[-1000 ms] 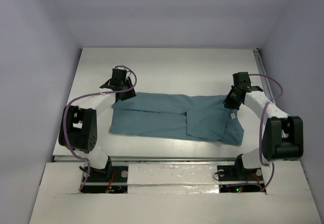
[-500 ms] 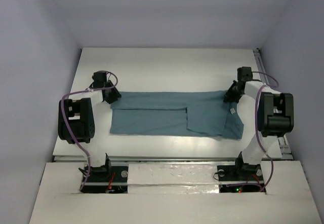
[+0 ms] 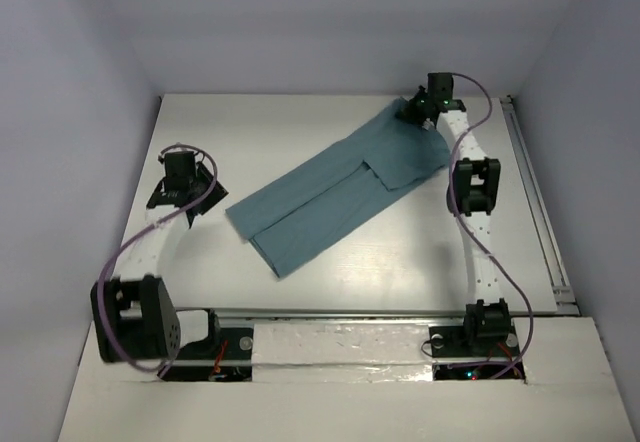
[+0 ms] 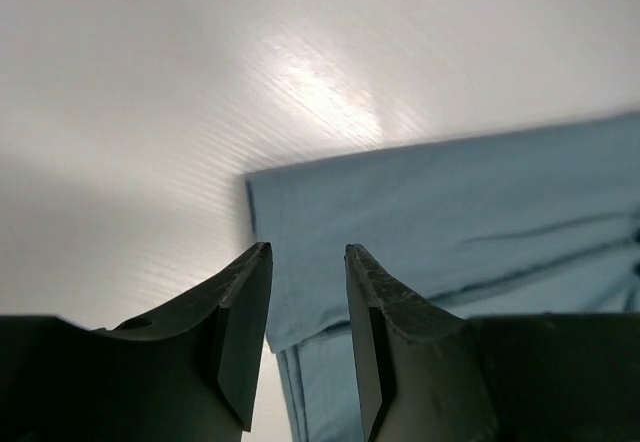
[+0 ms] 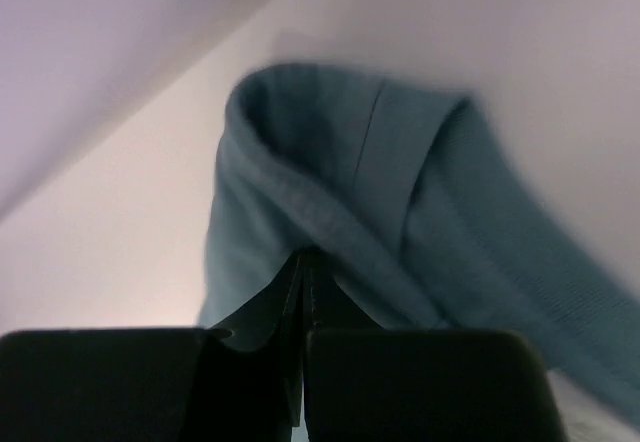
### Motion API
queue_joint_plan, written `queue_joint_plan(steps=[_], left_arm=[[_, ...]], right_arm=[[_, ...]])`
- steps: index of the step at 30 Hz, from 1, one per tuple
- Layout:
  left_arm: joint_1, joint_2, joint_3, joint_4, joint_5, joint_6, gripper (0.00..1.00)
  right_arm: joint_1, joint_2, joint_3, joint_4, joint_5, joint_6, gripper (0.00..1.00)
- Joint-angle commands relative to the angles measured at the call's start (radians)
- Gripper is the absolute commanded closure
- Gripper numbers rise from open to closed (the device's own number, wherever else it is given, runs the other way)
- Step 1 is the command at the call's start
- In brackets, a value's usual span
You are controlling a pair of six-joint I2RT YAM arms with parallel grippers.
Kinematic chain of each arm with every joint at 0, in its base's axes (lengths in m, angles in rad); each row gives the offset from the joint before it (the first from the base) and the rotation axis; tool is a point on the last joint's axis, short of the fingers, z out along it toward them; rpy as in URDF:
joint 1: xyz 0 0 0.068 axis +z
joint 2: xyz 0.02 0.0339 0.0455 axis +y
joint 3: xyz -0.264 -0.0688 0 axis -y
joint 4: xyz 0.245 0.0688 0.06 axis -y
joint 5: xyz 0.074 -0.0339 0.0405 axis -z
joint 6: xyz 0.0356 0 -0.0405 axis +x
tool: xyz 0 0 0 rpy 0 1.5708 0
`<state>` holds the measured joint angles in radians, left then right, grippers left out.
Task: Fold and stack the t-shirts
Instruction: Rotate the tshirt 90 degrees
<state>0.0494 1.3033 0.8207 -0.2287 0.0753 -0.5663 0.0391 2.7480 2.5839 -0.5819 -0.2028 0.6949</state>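
The teal-blue t-shirt (image 3: 335, 190) lies folded into a long strip, slanting from the table's near left to its far right. My right gripper (image 3: 420, 112) is shut on the shirt's far right end, which bunches over the shut fingers in the right wrist view (image 5: 330, 192). My left gripper (image 3: 178, 194) is open and empty, off to the left of the shirt. In the left wrist view the shirt's near corner (image 4: 420, 212) lies beyond the open fingers (image 4: 240, 312), apart from them.
The white table (image 3: 300, 127) ends at a metal rail (image 3: 535, 202) on the right. Pale walls close in the back and both sides. The arm bases (image 3: 200, 347) stand at the near edge.
My right gripper has dragged the shirt's right end to the far edge of the table, turning the strip diagonal. My left gripper has let go of the left end and drawn back to the left.
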Motion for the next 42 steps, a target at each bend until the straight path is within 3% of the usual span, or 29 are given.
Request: queue_joint_plan(steps=[1,2,4,5,8,9,13,15,16,17,19,21,22,23,24,26,28,31,34,37,38,40,41,42], left_arm=[[-0.029,-0.137,-0.002,-0.118,-0.032,-0.023,0.68],[-0.046,-0.153,-0.002,-0.129,-0.023,-0.023,0.68],[-0.072,-0.185,0.006,-0.161,-0.022,-0.012,0.68],[-0.072,-0.190,0.017,-0.167,-0.019,-0.001,0.68],[-0.114,-0.193,0.038,-0.166,-0.014,0.025,0.70],[-0.114,-0.188,0.044,-0.163,-0.011,0.042,0.70],[-0.123,-0.170,0.087,-0.127,0.024,0.086,0.73],[-0.123,-0.167,0.119,-0.127,0.053,0.108,0.77],[-0.123,-0.171,0.133,-0.127,0.067,0.129,0.82],[-0.132,-0.176,0.136,-0.126,0.078,0.138,0.86],[-0.151,-0.196,0.143,-0.123,0.093,0.146,1.00],[-0.169,-0.211,0.144,-0.117,0.113,0.135,1.00],[-0.183,-0.234,0.140,-0.092,0.125,0.128,1.00],[-0.192,-0.240,0.143,-0.087,0.141,0.118,1.00],[-0.203,-0.243,0.147,-0.089,0.144,0.115,1.00],[-0.252,-0.254,0.158,-0.095,0.132,0.120,1.00],[-0.281,-0.266,0.159,-0.101,0.116,0.123,1.00],[-0.301,-0.276,0.166,-0.116,0.124,0.125,1.00],[-0.319,-0.277,0.170,-0.127,0.116,0.131,1.00],[-0.319,-0.274,0.166,-0.121,0.101,0.131,1.00],[-0.319,-0.272,0.167,-0.123,0.101,0.131,1.00],[-0.319,-0.254,0.175,-0.133,0.080,0.129,1.00],[-0.319,-0.251,0.179,-0.132,0.070,0.131,1.00],[-0.319,-0.248,0.181,-0.127,0.067,0.129,1.00]], right_arm=[[0.054,0.069,0.164,0.089,-0.244,0.215,0.98],[0.073,0.011,0.002,0.222,-0.256,0.221,0.88],[0.082,-0.113,-0.123,0.275,-0.247,0.136,0.67],[0.093,-0.223,-0.166,0.280,-0.248,0.105,0.37],[0.093,-0.391,-0.321,0.268,-0.251,0.003,0.02],[0.093,-0.516,-0.374,0.271,-0.244,-0.018,0.01],[0.154,-0.847,-0.799,0.343,-0.151,-0.063,0.01],[0.197,-0.968,-1.099,0.381,-0.113,-0.043,0.41],[0.262,-1.082,-1.202,0.395,-0.060,-0.002,0.76],[0.303,-1.132,-1.383,0.407,-0.043,0.033,1.00],[0.466,-1.244,-1.534,0.444,0.001,0.150,1.00],[0.582,-1.284,-1.670,0.462,0.061,0.250,0.96],[0.637,-1.298,-1.703,0.474,0.090,0.343,0.85],[0.732,-1.315,-1.731,0.490,0.161,0.394,0.60],[0.770,-1.317,-1.771,0.491,0.190,0.440,0.49],[0.870,-1.285,-1.776,0.450,0.277,0.555,0.36],[0.922,-1.240,-1.757,0.427,0.322,0.644,0.35],[0.987,-1.107,-1.708,0.462,0.348,0.730,0.35],[0.996,-0.978,-1.683,0.479,0.372,0.816,0.43],[0.996,-0.891,-1.690,0.562,0.371,0.854,0.62],[0.996,-0.875,-1.690,0.562,0.375,0.857,0.63],[0.972,-0.864,-1.720,0.571,0.373,0.871,0.75],[0.972,-0.873,-1.748,0.626,0.365,0.873,0.90],[0.954,-0.887,-1.804,0.629,0.362,0.874,0.97]])
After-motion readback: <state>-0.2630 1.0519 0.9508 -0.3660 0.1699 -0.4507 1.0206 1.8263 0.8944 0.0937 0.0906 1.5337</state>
